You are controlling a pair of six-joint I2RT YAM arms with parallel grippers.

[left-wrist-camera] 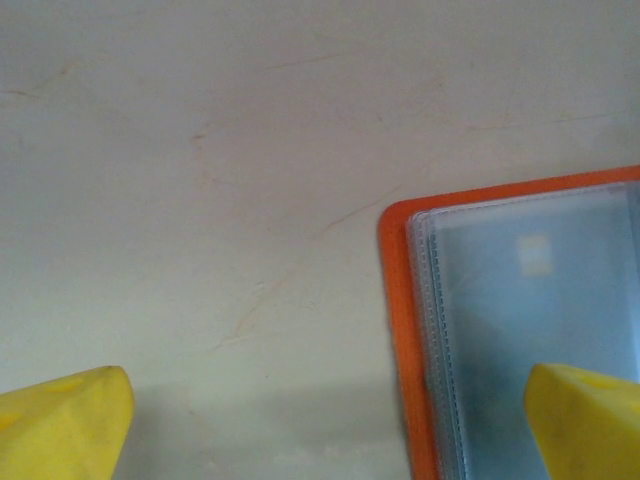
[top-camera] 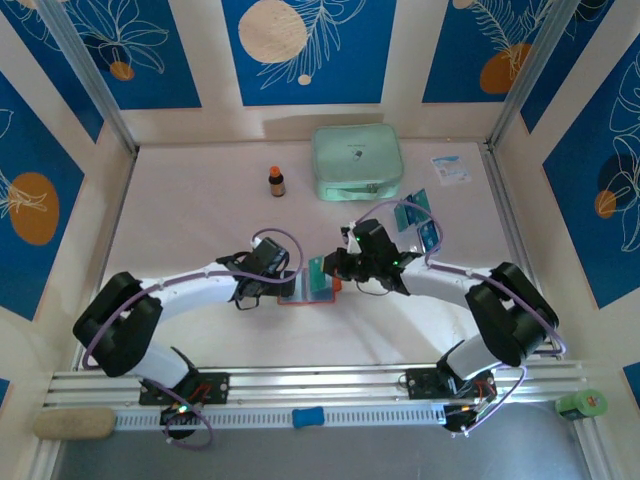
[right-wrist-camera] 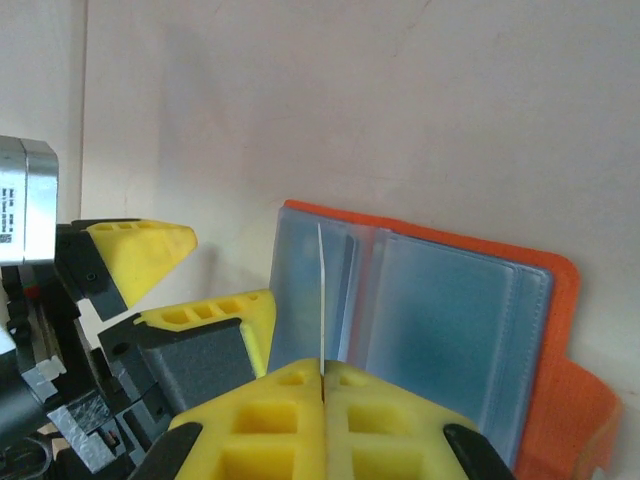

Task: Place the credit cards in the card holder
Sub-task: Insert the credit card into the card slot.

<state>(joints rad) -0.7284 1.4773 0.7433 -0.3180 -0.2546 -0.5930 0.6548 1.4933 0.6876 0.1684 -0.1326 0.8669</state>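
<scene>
The card holder [top-camera: 300, 296] lies open on the table, orange with clear plastic sleeves [right-wrist-camera: 450, 320]. My right gripper [right-wrist-camera: 322, 372] is shut on one credit card [right-wrist-camera: 321, 285], seen edge-on and standing upright over the holder's left page near the fold. From above, that teal card [top-camera: 316, 271] shows beside the right gripper [top-camera: 328, 268]. My left gripper [left-wrist-camera: 325, 430] is open and low, straddling the holder's left edge [left-wrist-camera: 398, 330]; one fingertip [left-wrist-camera: 585, 420] is over the sleeve and the other [left-wrist-camera: 60, 425] over bare table. More credit cards [top-camera: 414, 208] lie at the back right.
A large mint-green zip case [top-camera: 357, 160] stands at the back centre, with a small brown bottle [top-camera: 277, 181] to its left. A white paper slip [top-camera: 450, 169] lies at the back right. The two wrists sit close together over the holder.
</scene>
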